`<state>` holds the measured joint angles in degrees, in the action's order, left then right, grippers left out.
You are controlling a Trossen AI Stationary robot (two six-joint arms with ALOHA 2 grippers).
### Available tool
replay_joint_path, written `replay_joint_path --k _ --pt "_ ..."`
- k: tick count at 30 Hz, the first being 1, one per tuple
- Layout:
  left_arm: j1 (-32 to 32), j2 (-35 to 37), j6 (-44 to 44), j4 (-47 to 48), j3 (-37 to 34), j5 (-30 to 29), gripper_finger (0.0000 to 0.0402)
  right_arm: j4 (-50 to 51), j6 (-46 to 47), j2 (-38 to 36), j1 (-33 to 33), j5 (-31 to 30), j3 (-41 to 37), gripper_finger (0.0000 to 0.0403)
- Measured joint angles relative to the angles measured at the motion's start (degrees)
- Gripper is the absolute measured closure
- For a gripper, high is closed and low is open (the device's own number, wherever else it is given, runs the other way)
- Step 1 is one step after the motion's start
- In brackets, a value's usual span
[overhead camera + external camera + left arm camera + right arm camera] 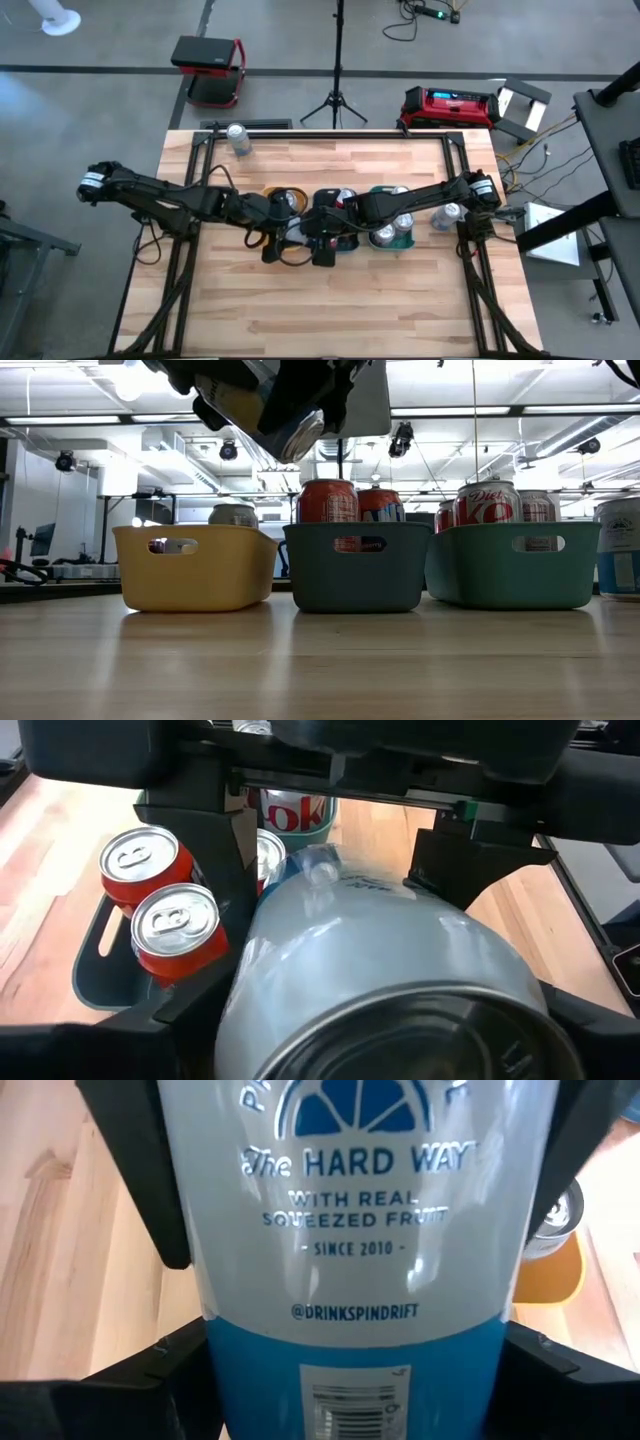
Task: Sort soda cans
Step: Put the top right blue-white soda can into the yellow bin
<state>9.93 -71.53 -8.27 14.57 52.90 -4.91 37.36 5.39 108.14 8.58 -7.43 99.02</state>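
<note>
- Closest to both wrist cameras, a pale can (365, 1230) with a blue lower band is seen. It is lifted off the worktop (330, 300) and tilted, above the gap between the yellow tray (195, 565) and the middle tray (355, 570).
- The left gripper (292, 225) is placed over the middle of the worktop, and its jaws are clenched on the sides of the can.
- The right gripper (325, 222) is met there from the other side. Its jaws are pressed on the same can as well, so the can is grasped by both.
- Three trays are set in a row across the worktop. The right tray (515, 565) is touched by the middle one, or is just beside it.
- Red cans (328, 500) are stood upright in the middle tray.
- Silver cans with red letters (487, 505) are stood in the right tray.
- One can top (233, 514) is seen over the rim of the yellow tray.
- A blue and white can (620, 545) is stood on the worktop just beside the right tray.
- A lone can (238, 138) is stood at the far edge, well apart from the trays.
</note>
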Motion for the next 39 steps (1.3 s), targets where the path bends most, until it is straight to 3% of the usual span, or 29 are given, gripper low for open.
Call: replay_joint_path --k 4,7,17,34,39 --pt "0.0 0.0 0.0 0.2 0.0 0.0 0.0035 0.1 0.5 0.0 -0.1 0.4 0.0 0.0096" --pt "0.0 0.0 -0.4 0.2 0.0 0.0 0.0025 0.1 0.6 0.0 -0.2 0.4 0.0 0.0097" --pt "0.0 0.1 -1.3 0.4 -0.1 -0.7 0.0059 0.0 2.3 0.0 -0.7 0.6 0.0 0.0098" --pt "0.0 0.5 0.5 1.7 2.0 -4.6 0.0051 0.3 6.0 -0.2 -1.8 1.5 0.1 0.0098" --pt "0.0 0.6 -0.1 6.7 3.7 -4.6 0.0053 0.4 5.6 -0.2 -1.8 1.5 0.1 0.0098"
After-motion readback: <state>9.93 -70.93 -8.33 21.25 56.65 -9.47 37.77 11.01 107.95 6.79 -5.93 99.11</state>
